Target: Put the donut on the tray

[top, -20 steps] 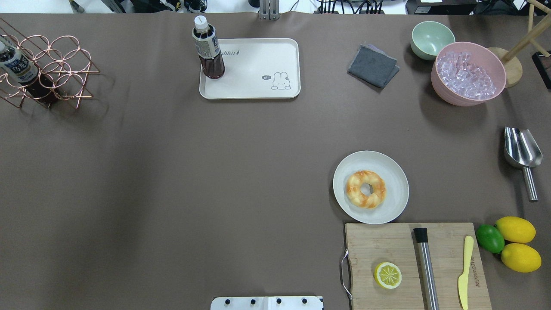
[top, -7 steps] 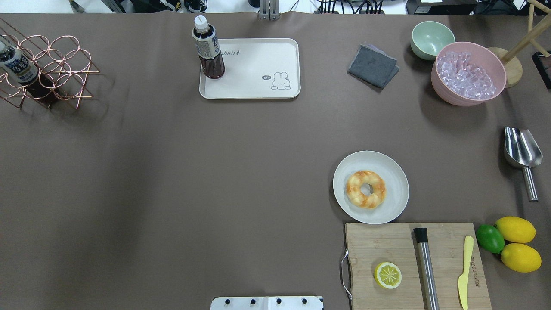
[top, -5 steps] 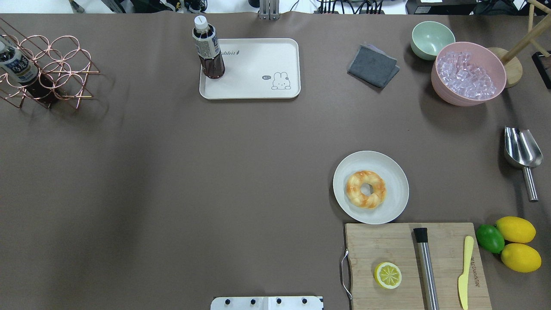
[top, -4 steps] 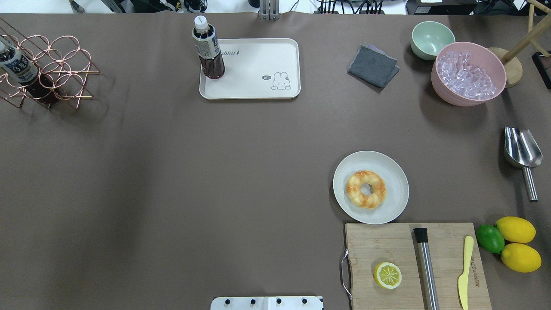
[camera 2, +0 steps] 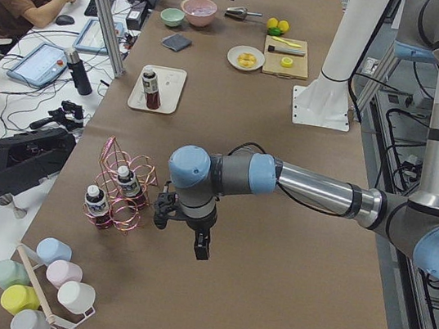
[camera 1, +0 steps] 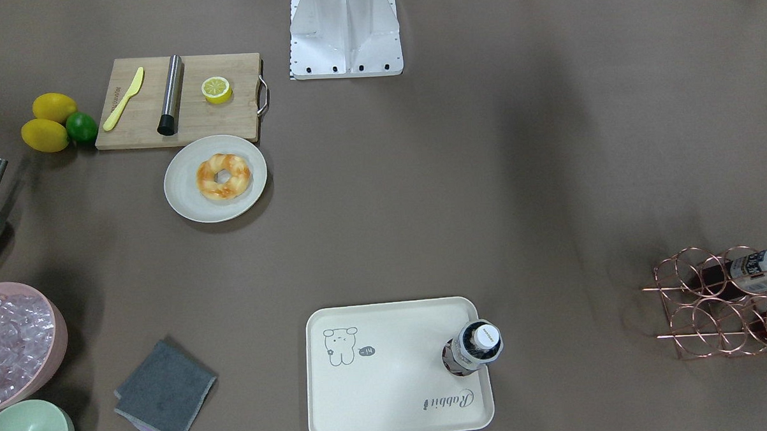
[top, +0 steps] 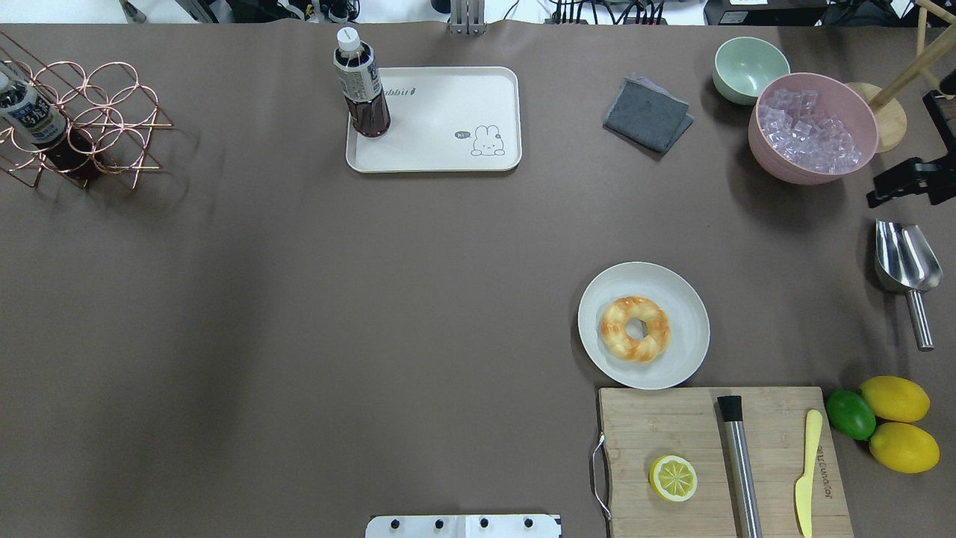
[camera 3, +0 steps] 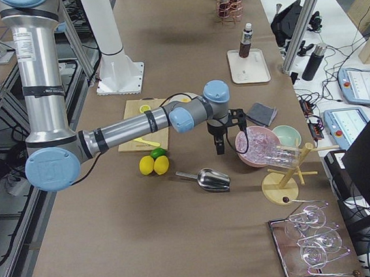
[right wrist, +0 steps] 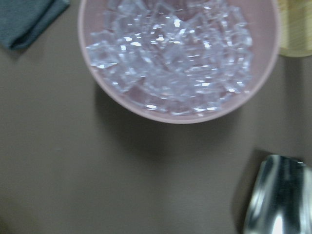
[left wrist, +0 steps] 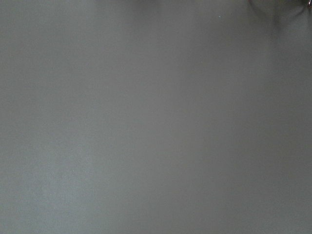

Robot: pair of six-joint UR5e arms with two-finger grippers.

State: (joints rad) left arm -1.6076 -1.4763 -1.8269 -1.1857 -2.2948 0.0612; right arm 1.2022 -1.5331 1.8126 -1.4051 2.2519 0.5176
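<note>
The golden-orange twisted donut [top: 635, 329] lies on a round off-white plate [top: 686, 355] right of the table's middle; it also shows in the front-facing view [camera 1: 223, 176]. The cream tray [top: 441, 142] with the drawn animal and "Rabbit" script lies at the far middle [camera 1: 396, 387], with a dark drink bottle [top: 362, 93] standing on its corner. My right gripper [top: 900, 183] hangs at the right edge beside the pink bowl, far from the donut; I cannot tell if it is open. My left gripper [camera 2: 201, 249] hangs over bare table near the copper rack, and I cannot tell its state.
A pink bowl of ice [top: 812, 127], a green bowl [top: 749, 67], a grey cloth [top: 647, 113] and a metal scoop [top: 905, 261] lie at the right. A cutting board [top: 657, 426] holds a halved lemon, a steel tube and a yellow knife. A copper bottle rack [top: 82, 123] stands far left.
My right gripper has come into the overhead view at the right edge, next to the pink bowl. The donut, plate and tray have not moved.
</note>
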